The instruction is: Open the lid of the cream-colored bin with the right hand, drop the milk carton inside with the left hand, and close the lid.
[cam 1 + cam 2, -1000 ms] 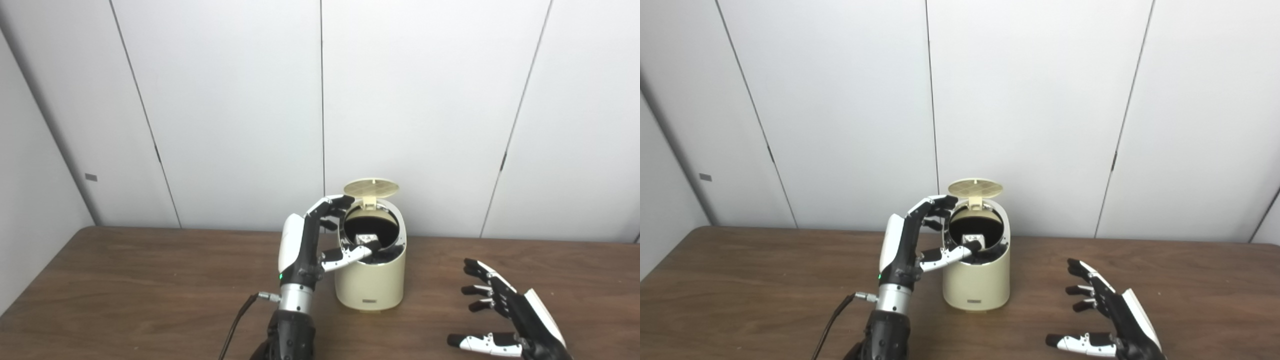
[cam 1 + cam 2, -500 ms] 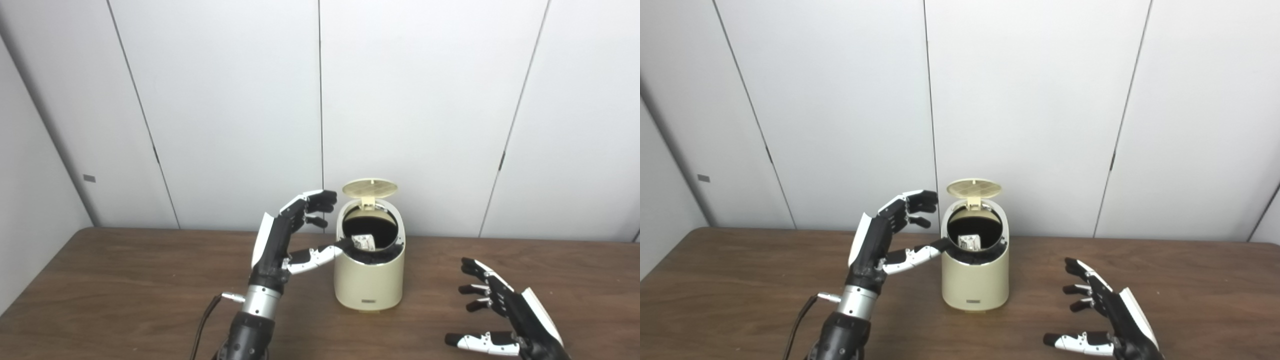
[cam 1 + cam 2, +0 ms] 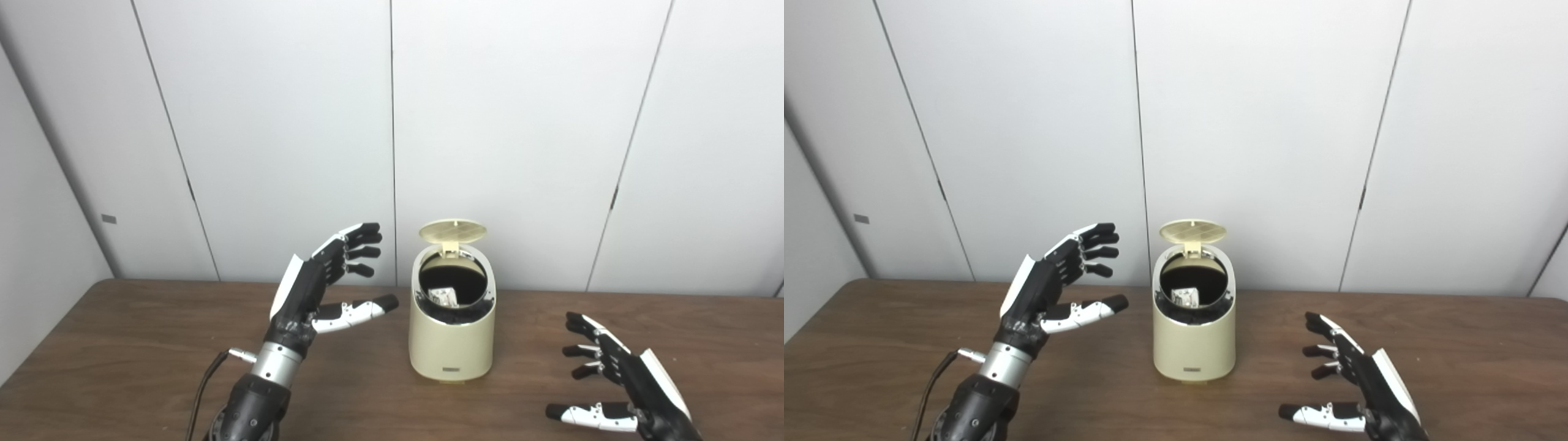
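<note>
Two robot hands flank a cream-coloured cylindrical plastic bin standing near the far edge of the dark wooden worktop. Its round lid stands raised at the back, and the small white milk carton lies inside. Left hand hovers beside it, fingers apart, empty. Right hand hovers low near the front edge, fingers spread.

Only a white corner of the milk carton shows down in the dark of the bin, the rest sits behind the rim, and its print is too small to read. The right hand gets clipped by the bottom edge at the wrist.
</note>
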